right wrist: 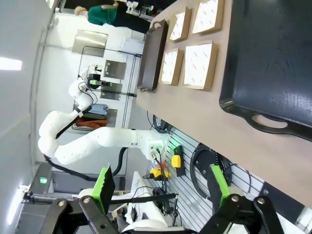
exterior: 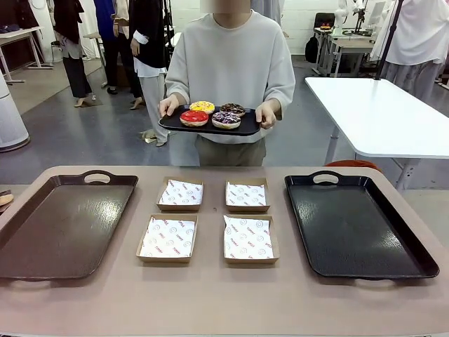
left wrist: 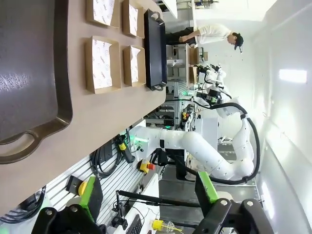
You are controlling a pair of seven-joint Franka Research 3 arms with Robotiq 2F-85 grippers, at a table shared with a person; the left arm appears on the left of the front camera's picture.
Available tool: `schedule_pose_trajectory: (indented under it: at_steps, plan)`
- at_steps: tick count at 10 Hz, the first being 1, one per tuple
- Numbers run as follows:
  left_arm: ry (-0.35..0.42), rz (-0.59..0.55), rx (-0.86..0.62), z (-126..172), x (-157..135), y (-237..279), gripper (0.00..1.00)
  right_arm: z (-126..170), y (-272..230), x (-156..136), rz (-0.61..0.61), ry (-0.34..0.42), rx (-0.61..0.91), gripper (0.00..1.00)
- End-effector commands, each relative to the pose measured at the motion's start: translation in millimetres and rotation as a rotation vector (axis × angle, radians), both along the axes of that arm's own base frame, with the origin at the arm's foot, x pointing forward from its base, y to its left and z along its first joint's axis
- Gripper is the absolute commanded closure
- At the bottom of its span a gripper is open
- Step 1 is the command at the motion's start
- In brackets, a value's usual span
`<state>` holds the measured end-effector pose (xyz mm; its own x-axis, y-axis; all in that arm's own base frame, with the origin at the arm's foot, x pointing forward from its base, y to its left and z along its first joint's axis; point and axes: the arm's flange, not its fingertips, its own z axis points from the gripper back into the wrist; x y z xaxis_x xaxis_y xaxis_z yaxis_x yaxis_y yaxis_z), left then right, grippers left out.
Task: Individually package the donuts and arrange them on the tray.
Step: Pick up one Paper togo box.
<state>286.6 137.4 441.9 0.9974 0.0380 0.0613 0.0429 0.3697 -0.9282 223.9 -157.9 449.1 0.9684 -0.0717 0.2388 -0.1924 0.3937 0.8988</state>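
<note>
Beyond the table's far edge, a person holds a small black serving tray (exterior: 245, 129) with both hands. On it lie several donuts: yellow-iced (exterior: 202, 107), red-glazed (exterior: 194, 117), chocolate-topped (exterior: 233, 109) and dark with sprinkles (exterior: 226, 119). A large brown tray (exterior: 63, 225) lies at the table's left and a large black tray (exterior: 354, 228) at its right. My left gripper (left wrist: 148, 195) is open off the table's near side, with nothing between its green pads. My right gripper (right wrist: 162, 185) is likewise open and holds nothing.
Several shallow cardboard boxes lined with printed white paper (exterior: 168, 237) sit in two rows between the large trays. A white table (exterior: 379, 112) stands behind at the right. Mannequins stand far back at the left.
</note>
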Motion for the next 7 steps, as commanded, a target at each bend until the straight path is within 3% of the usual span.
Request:
schedule_pose_trajectory:
  at_steps: [1,7]
  plan:
    - [0.005,-0.013,-0.001,-0.4,1.2,-5.0,0.00,-1.3,-1.2,-0.2,-0.002,0.000,0.007,0.00]
    - [0.005,-0.013,-0.001,-0.4,1.2,-5.0,0.00,-1.3,-1.2,-0.2,-0.002,0.000,0.007,0.00]
